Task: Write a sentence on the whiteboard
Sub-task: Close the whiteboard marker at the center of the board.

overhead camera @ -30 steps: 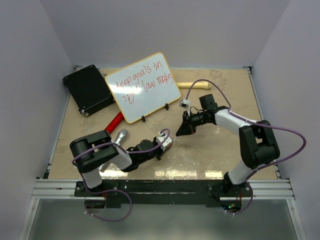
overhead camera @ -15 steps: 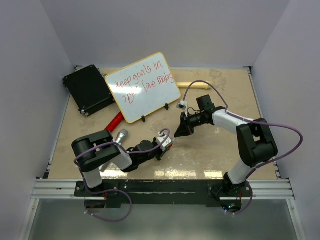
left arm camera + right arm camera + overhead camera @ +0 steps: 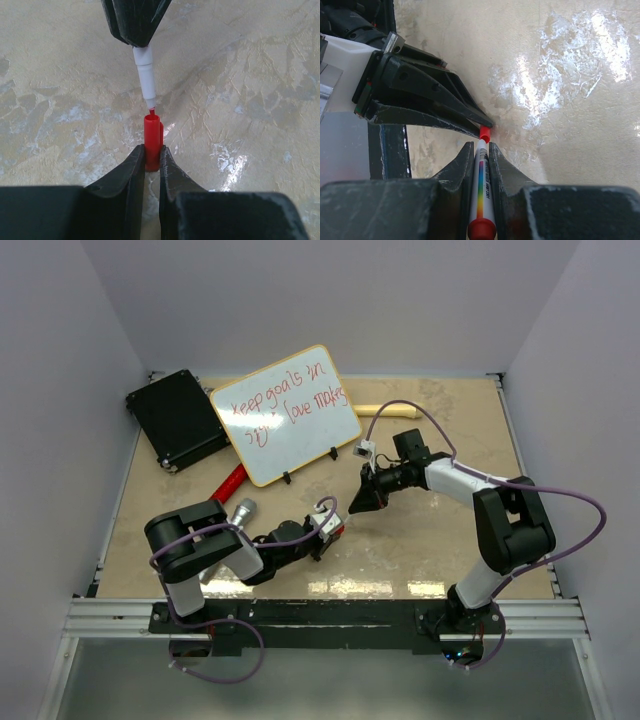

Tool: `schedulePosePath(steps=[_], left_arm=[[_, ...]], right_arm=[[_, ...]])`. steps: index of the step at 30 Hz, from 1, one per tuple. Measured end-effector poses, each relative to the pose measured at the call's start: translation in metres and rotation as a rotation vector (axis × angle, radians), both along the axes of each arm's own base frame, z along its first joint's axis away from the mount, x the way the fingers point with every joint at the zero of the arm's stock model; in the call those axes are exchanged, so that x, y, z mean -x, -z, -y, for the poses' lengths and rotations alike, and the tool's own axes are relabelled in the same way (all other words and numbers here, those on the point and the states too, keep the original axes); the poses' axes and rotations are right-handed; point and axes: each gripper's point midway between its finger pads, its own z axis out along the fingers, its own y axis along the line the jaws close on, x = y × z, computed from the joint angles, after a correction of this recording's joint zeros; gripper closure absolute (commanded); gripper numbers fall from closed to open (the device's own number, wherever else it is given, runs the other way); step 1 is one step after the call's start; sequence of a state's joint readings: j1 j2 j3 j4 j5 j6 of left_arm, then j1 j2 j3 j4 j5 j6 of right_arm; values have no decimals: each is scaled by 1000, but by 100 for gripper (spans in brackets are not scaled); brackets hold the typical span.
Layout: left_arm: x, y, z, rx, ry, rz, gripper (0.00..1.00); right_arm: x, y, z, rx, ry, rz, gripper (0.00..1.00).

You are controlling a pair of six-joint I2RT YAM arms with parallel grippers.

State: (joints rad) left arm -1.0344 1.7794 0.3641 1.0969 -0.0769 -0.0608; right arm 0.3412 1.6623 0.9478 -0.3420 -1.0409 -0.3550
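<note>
The whiteboard [image 3: 285,415] lies tilted at the back of the table, its yellow-tan frame around red handwriting, the sentence [image 3: 283,400], in two lines starting "Keep goals in". My right gripper [image 3: 358,502] is shut on a white marker [image 3: 481,192] with a rainbow stripe and red end. My left gripper [image 3: 333,523] is shut on the red marker cap [image 3: 152,141]. The marker's red tip [image 3: 150,108] points into the cap's open mouth, just touching it. The two grippers meet tip to tip near the table's middle.
A black rectangular case [image 3: 178,418] lies at the back left beside the whiteboard. A red-handled tool [image 3: 229,483] and a silver cylinder [image 3: 242,512] lie near the left arm. A tan stick [image 3: 388,411] lies behind the whiteboard's right corner.
The right gripper has moved a little left and forward with the marker, closing the gap to the left gripper's cap. The left arm has barely shifted.
</note>
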Motion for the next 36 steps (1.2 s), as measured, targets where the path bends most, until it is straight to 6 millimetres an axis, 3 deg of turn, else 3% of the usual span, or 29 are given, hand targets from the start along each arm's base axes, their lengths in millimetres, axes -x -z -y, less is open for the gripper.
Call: schedulePosePath(steps=[28,36], left_arm=[[0,0,-4,39,-5,-23,100],[0,1,-4,45,0,-23,100]], right_arm=[[-5,8,-4,23,12,9,100],[-6,-4,-4,2,10,43,100]])
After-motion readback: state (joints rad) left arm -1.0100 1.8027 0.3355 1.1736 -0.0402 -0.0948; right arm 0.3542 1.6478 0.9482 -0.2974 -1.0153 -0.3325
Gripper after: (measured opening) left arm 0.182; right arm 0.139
